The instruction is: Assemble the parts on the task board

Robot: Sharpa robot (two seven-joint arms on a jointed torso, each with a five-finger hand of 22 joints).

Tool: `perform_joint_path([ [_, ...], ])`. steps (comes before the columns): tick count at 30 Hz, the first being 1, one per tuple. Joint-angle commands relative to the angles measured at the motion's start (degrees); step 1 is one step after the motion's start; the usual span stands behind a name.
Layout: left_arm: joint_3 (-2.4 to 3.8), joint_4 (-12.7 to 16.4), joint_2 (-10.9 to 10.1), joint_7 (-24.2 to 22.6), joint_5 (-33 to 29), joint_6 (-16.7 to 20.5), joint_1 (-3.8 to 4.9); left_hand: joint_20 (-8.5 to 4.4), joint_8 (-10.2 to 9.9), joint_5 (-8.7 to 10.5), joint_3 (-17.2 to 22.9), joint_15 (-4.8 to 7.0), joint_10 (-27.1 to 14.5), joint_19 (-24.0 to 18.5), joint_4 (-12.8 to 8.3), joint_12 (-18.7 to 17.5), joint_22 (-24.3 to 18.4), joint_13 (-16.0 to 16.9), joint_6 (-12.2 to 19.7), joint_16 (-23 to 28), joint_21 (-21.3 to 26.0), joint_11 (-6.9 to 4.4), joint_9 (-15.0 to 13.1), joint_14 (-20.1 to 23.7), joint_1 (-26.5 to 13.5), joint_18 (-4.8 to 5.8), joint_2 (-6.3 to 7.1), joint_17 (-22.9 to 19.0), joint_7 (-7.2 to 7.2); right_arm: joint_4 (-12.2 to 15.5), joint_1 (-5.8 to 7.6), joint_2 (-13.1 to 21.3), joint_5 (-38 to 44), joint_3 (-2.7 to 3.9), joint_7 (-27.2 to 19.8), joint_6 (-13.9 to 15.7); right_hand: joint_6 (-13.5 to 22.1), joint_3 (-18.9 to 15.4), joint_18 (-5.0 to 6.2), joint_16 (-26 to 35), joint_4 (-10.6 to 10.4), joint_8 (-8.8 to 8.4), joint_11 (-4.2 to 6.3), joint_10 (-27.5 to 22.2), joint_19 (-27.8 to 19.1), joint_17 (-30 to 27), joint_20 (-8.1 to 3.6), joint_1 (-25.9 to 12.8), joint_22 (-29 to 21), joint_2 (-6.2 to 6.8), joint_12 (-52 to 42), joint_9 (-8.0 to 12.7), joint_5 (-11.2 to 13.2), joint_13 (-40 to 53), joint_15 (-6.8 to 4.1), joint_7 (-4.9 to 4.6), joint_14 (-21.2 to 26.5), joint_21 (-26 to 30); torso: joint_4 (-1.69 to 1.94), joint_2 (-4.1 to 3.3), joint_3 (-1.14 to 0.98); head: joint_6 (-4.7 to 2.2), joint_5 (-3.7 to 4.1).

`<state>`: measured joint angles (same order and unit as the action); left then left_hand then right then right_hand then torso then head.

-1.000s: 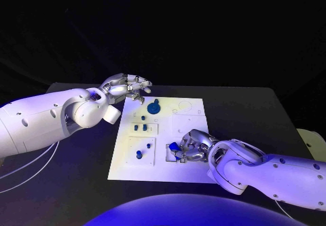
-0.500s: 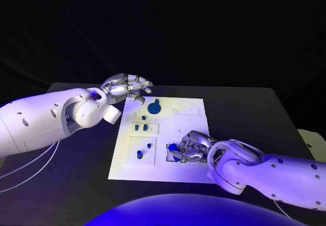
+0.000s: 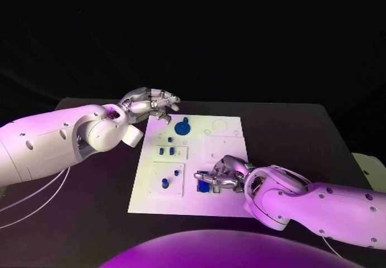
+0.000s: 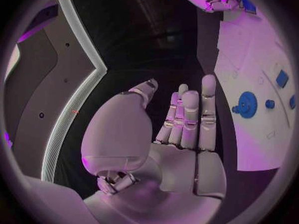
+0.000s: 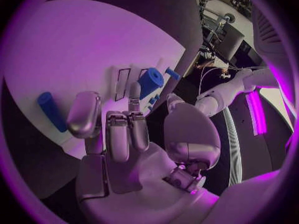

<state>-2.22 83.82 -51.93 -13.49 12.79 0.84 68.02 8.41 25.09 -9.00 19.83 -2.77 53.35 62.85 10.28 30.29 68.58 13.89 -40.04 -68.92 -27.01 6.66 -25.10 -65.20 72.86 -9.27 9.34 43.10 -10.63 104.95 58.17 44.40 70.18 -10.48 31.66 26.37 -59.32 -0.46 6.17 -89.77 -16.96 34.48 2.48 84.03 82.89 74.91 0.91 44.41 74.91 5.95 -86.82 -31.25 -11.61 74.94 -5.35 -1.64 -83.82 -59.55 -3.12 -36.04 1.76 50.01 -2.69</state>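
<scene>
Right hand (image 3: 223, 177) sits well above the table, over the task board's (image 3: 225, 146) near part, fingers around a blue cylinder part (image 5: 151, 82) just ahead of its fingertips; whether it grips, I cannot tell. Left hand (image 3: 150, 104) hovers released beyond the far corner.

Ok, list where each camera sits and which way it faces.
Head view: on the robot's head, looking down at the task board; both white arms enter, left robot hand by its far corner, right robot hand over its near part.
Left wrist view: behind the left robot hand, looking past its fingers at the blue gear.
Right wrist view: behind the right robot hand, facing the board and a blue cylinder.
Shared: head and left wrist views both show the gear.
</scene>
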Motion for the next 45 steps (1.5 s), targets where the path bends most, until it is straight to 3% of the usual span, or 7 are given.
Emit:
perform_joint_path([
  [1,0.04,0.14,0.02,-0.01,0.00,-1.02,0.03,0.24,0.27,0.24,-0.24,0.10,-0.40,-0.30,0.10,0.17,-0.08,0.05,0.54,0.28,0.12,-0.03,-0.01,0.44,0.37,-1.08,-0.22,-0.10,-0.02,-0.04,-0.05,-0.03,0.54,-0.01,0.43,-1.12,0.58,-2.41,-0.62,-0.23,0.02,-0.28,-0.23,3.39,-0.20,15.09,-0.13,-0.22,3.53,-0.58,0.31,-0.10,0.08,11.31,-0.16,0.03,-6.18,0.35,-0.02,0.05,-0.02,-0.01,-0.04],
  [6,0.03,0.15,-0.04,0.02,0.01,-1.00,0.03,0.24,0.27,0.24,-0.24,0.10,-0.40,-0.30,0.10,0.17,-0.08,0.05,0.54,0.28,0.12,-0.03,-0.01,0.44,0.37,-1.08,-0.22,-0.10,-0.02,0.15,-0.05,0.26,1.15,-0.01,0.39,-0.84,0.71,-3.62,-0.61,-0.23,0.11,-0.38,-0.28,3.33,-0.18,15.09,-0.07,1.73,3.57,-1.82,0.42,-0.17,-0.24,11.25,-0.10,-0.03,-6.18,0.44,-0.05,0.08,-0.07,-0.01,-0.07],
  [9,0.03,0.17,-0.08,0.03,0.03,-1.02,0.03,0.24,0.27,0.24,-0.24,0.10,-0.40,-0.30,0.10,0.17,-0.08,0.05,0.54,0.28,0.12,-0.03,-0.01,0.44,0.37,-1.08,-0.22,-0.10,-0.02,0.71,-0.05,0.82,1.39,-0.01,-0.54,-0.31,0.75,-4.11,-0.61,-0.23,0.24,-0.45,-0.25,3.38,-0.11,15.09,-0.09,7.04,3.68,-2.58,0.41,-0.30,-4.59,11.34,-0.10,0.00,-6.18,0.47,-0.01,0.06,-0.09,-0.01,-0.07],
  [13,0.03,0.17,-0.20,0.06,0.04,-0.98,0.03,0.25,0.32,0.21,-0.26,0.10,-0.44,-0.33,0.20,0.21,-0.08,0.06,0.59,0.26,0.12,-0.03,0.00,0.44,0.39,-1.08,-0.35,-0.06,-0.03,2.03,-0.02,2.08,0.93,-0.01,-3.74,-0.46,0.69,-3.55,-0.62,-0.23,0.65,-0.32,-0.03,3.55,-0.04,15.09,-0.20,14.60,3.81,-3.06,0.23,-0.71,-7.56,11.60,-0.30,0.27,-6.18,0.53,-0.08,0.07,-0.10,-0.01,-0.23],
  [22,0.03,0.14,-0.35,0.09,0.09,-0.99,0.03,0.25,0.32,0.21,-0.26,0.10,-0.44,-0.33,0.20,0.21,-0.08,0.06,0.59,0.26,0.12,-0.03,0.00,0.44,0.39,-1.08,-0.35,-0.06,-0.03,4.54,0.31,5.38,-0.10,0.00,-11.83,-4.16,0.92,-2.84,-0.53,-0.23,0.88,0.45,0.46,3.90,-0.21,15.09,-0.55,26.04,3.78,-1.88,-0.26,-2.62,-7.08,12.17,-0.70,0.85,-6.18,1.34,-0.09,0.10,-0.08,-0.01,-0.30],
  [35,0.02,0.16,-0.35,0.14,0.11,-1.07,0.02,0.25,0.37,0.17,-0.27,0.10,-0.46,-0.34,0.25,0.25,-0.08,0.07,0.63,0.28,0.12,-0.03,0.01,0.47,0.45,-1.08,-0.42,-0.10,-0.02,2.97,0.45,5.48,-0.93,-0.01,-12.88,-9.16,1.19,-2.15,-0.53,-0.23,0.58,1.06,0.73,3.80,-0.22,15.09,-0.73,31.23,3.87,-1.64,-0.12,-4.43,-7.20,12.10,-0.91,1.17,-6.18,1.54,-0.03,0.03,-0.06,-0.01,-0.39],
  [45,0.01,0.23,-0.39,0.35,0.36,-1.30,0.02,0.25,0.37,0.17,-0.27,0.10,-0.46,-0.34,0.25,0.25,-0.08,0.07,0.63,0.28,0.12,-0.03,0.01,0.47,0.45,-1.08,-0.42,-0.10,-0.02,0.60,0.40,3.33,-0.85,-0.02,-10.36,-4.95,1.28,-0.21,-0.58,-0.23,0.35,1.12,0.93,3.98,-0.10,15.09,-0.89,33.47,4.04,-3.06,-0.35,-5.41,-6.22,12.35,-1.09,1.38,-6.18,1.39,0.03,0.00,-0.09,-0.01,-0.44],
])
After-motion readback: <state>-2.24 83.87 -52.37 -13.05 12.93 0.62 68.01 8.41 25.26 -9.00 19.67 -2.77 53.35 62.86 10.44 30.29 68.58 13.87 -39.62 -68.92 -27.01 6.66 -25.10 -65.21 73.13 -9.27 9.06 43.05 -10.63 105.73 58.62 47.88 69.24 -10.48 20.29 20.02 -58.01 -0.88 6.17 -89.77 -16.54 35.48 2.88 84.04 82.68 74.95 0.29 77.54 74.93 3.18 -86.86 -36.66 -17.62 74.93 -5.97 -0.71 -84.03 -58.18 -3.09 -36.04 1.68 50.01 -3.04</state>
